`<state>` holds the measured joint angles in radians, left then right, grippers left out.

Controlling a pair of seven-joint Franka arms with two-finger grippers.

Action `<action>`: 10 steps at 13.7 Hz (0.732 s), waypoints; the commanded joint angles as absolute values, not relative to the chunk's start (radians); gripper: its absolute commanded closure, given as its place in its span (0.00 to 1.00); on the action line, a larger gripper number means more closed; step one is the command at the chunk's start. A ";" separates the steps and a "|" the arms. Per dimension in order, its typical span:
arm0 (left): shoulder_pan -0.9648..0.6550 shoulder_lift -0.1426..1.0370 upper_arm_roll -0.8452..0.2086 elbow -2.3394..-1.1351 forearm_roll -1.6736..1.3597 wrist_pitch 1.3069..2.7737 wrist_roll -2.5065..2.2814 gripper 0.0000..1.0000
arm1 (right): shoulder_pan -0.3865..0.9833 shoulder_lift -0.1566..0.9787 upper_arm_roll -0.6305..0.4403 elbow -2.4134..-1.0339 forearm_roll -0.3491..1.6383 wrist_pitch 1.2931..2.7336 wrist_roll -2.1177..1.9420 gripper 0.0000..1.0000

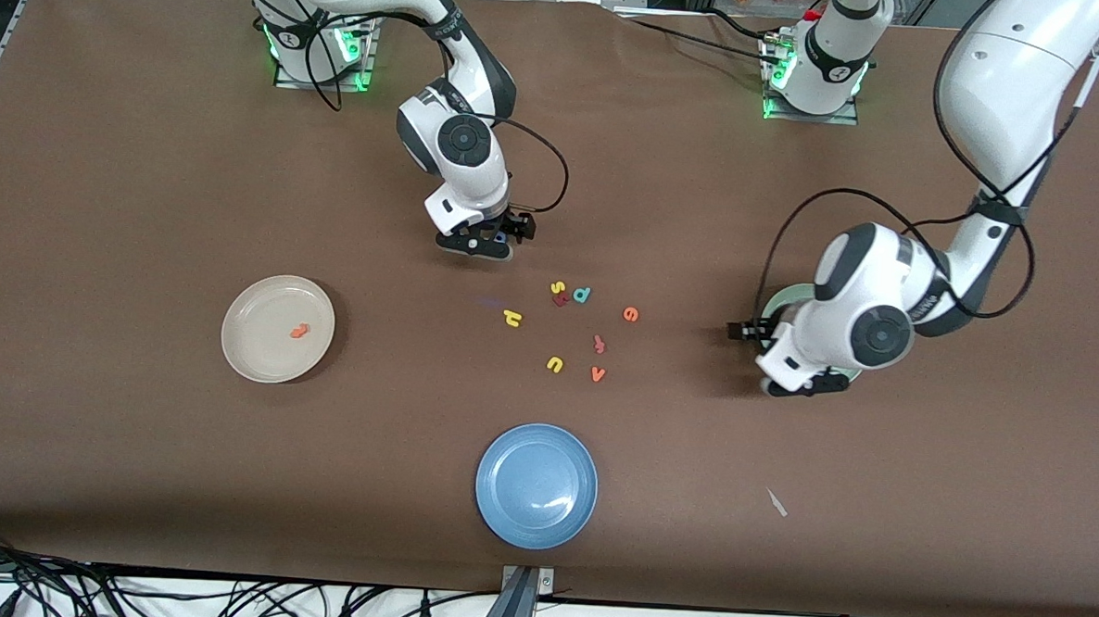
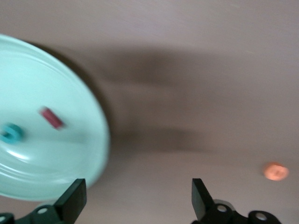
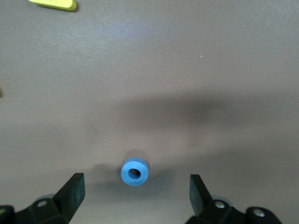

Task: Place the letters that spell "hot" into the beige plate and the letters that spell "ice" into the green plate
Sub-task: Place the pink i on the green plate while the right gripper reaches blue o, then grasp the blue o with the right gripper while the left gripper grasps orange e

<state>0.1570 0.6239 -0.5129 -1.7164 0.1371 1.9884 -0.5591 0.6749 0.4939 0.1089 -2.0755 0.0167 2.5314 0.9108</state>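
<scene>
The blue plate (image 1: 536, 485) is sitting nearest the front camera, close to the table's (image 1: 136, 439) near edge at its middle. Farther in, a cluster of foam letters is lying mid-table: the orange "v" (image 1: 598, 374) and yellow "u" (image 1: 555, 364) nearest, then a small reddish letter (image 1: 599, 344), the yellow "h" (image 1: 512, 318), the orange "e" (image 1: 631, 314), and the teal "d" (image 1: 582, 295) beside the yellow "s" (image 1: 557, 287).

The beige plate (image 1: 260, 351) is resting toward the right arm's end of the table, level with that cluster, with the orange "t" (image 1: 299, 332) lying in it. Toward the left arm's end, the green plate (image 2: 88, 140) is lying largely hidden under the left arm; in the left wrist view it is holding the dark red "i" (image 2: 51, 117) and the teal "c" (image 2: 11, 133). The left gripper (image 2: 138, 200) is hovering over bare table just beside that plate's rim, fingers spread wide and empty.

Farthest in, the right gripper (image 3: 136, 193) is hanging over the blue "o" (image 3: 135, 172), which is lying on the table between its spread, empty fingers.
</scene>
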 commanded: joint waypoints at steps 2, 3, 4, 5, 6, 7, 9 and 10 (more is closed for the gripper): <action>0.007 0.664 -0.512 -1.642 0.152 1.997 -0.635 0.00 | 0.666 0.503 0.124 -2.092 -0.006 2.559 0.936 0.07; -0.021 0.693 -0.512 -1.625 0.147 2.008 -0.632 0.00 | 0.667 0.508 0.126 -2.091 -0.014 2.563 0.936 0.11; -0.053 0.712 -0.512 -1.615 0.152 2.063 -0.620 0.00 | 0.666 0.511 0.126 -2.091 -0.020 2.565 0.936 0.12; -0.096 0.725 -0.509 -1.617 0.153 2.119 -0.595 0.00 | 0.666 0.520 0.124 -2.086 -0.018 2.566 0.936 0.12; -0.133 0.744 -0.497 -1.618 0.156 2.147 -0.582 0.00 | 0.666 0.523 0.124 -2.082 -0.018 2.566 0.936 0.16; -0.147 0.762 -0.483 -1.620 0.187 2.169 -0.580 0.01 | 0.666 0.523 0.126 -2.082 -0.018 2.566 0.936 0.18; -0.155 0.781 -0.483 -1.634 0.227 2.192 -0.578 0.02 | 0.666 0.523 0.126 -2.077 -0.018 2.566 0.936 0.26; -0.173 0.782 -0.482 -1.644 0.244 2.194 -0.578 0.11 | 0.666 0.522 0.126 -2.075 -0.020 2.566 0.936 0.32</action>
<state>-0.1519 0.7639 -0.4945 -1.6579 0.2073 2.1898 -0.6070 0.6739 0.5199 0.1142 -2.0803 0.0019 2.5537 0.9114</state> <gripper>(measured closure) 0.022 0.225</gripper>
